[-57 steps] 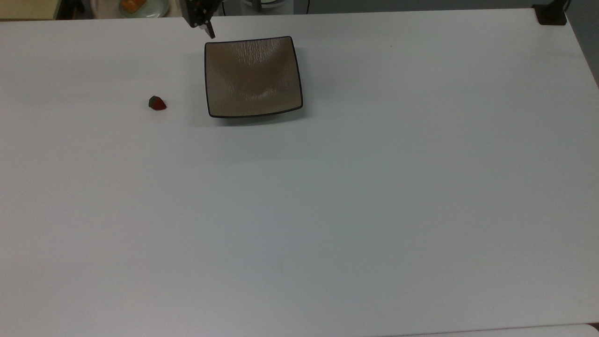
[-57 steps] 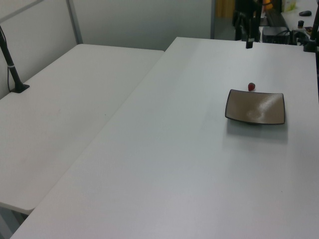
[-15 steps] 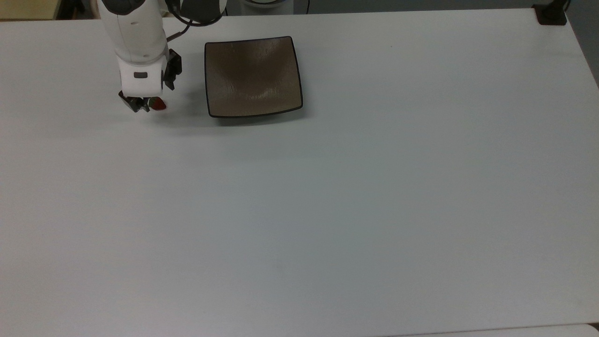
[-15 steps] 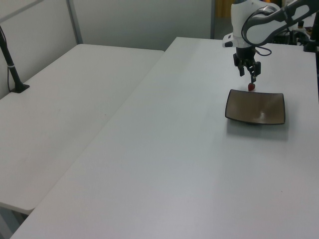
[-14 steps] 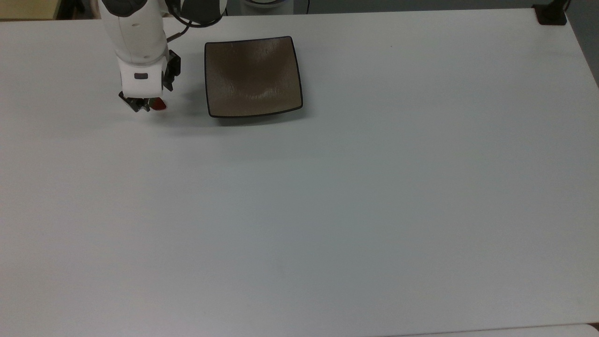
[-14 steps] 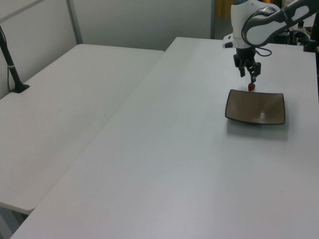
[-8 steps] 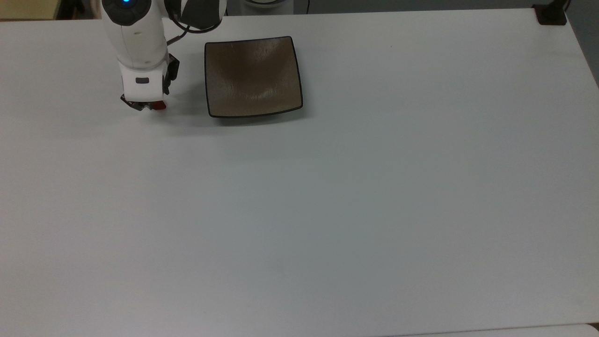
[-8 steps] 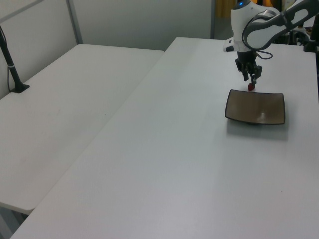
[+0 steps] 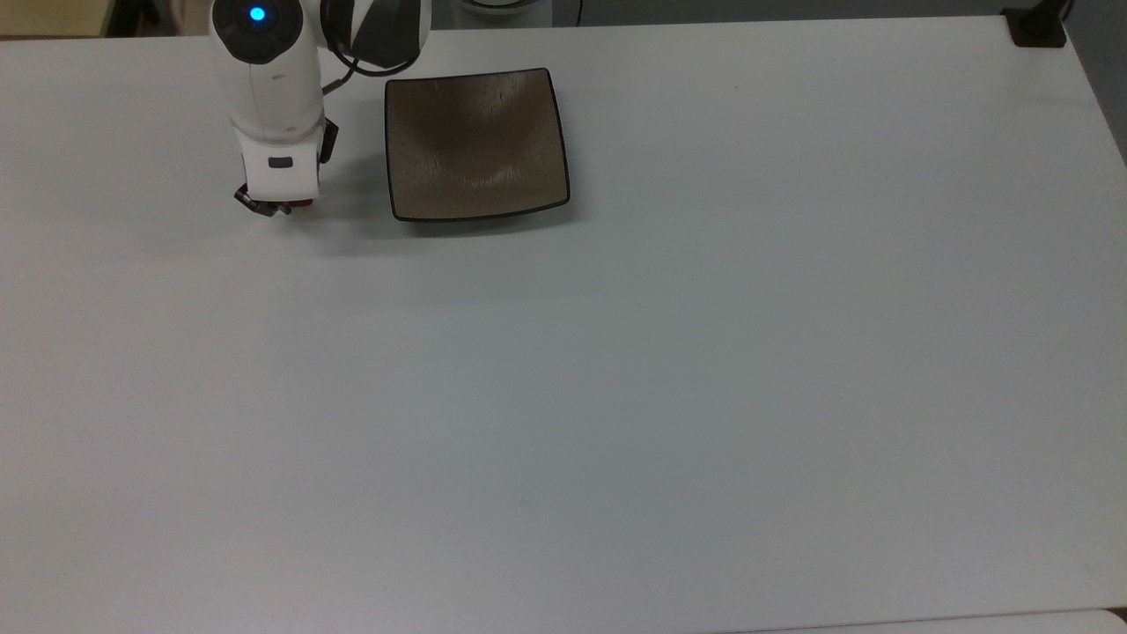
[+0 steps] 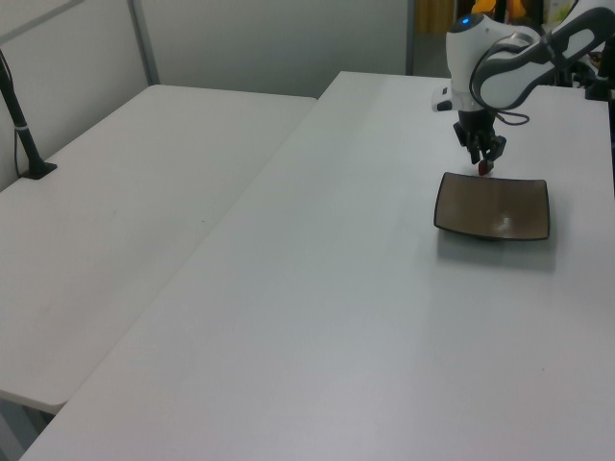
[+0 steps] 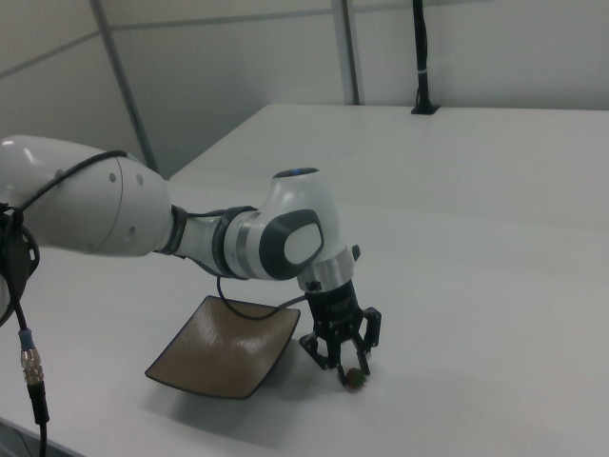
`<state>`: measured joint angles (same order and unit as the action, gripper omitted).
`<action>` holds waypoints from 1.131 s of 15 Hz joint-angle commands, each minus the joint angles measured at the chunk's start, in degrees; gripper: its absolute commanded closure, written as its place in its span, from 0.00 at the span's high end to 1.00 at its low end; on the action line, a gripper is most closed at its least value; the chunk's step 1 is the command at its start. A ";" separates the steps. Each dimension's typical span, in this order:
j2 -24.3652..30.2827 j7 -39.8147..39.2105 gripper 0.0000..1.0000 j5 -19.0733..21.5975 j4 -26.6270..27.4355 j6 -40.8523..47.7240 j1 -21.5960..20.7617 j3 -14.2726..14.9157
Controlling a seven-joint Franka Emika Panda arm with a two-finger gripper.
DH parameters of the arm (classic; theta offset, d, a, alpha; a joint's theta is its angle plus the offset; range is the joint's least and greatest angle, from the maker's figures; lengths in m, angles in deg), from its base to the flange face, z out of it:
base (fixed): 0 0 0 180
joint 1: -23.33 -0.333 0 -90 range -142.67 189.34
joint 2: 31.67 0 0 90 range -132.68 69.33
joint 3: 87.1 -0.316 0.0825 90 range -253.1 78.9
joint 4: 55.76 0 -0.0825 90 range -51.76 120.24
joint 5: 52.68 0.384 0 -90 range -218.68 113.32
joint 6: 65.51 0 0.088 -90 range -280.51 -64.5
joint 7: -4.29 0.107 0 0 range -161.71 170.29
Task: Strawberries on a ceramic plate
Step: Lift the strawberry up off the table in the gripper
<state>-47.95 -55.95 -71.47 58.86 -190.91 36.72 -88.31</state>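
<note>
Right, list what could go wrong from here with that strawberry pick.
1. The strawberry is tiny and sits at the tips of the open pincer, still on the table; closing may squeeze it out sideways.
2. The fingertips look very near the tabletop, so more descent could scrape it.
3. The ceramic plate has upturned edges; a low carry might clip its rim.

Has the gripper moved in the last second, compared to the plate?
Yes. In the top view the gripper has shifted slightly toward the ceramic plate and closed in over the strawberry, which sits where it was.
</note>
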 commanded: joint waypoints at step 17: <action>8.89 -0.14 0.03 2.07 -0.62 8.75 0.06 0.42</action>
<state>-42.87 -55.94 -71.56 59.00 -187.33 37.44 -87.90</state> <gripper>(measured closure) 0.678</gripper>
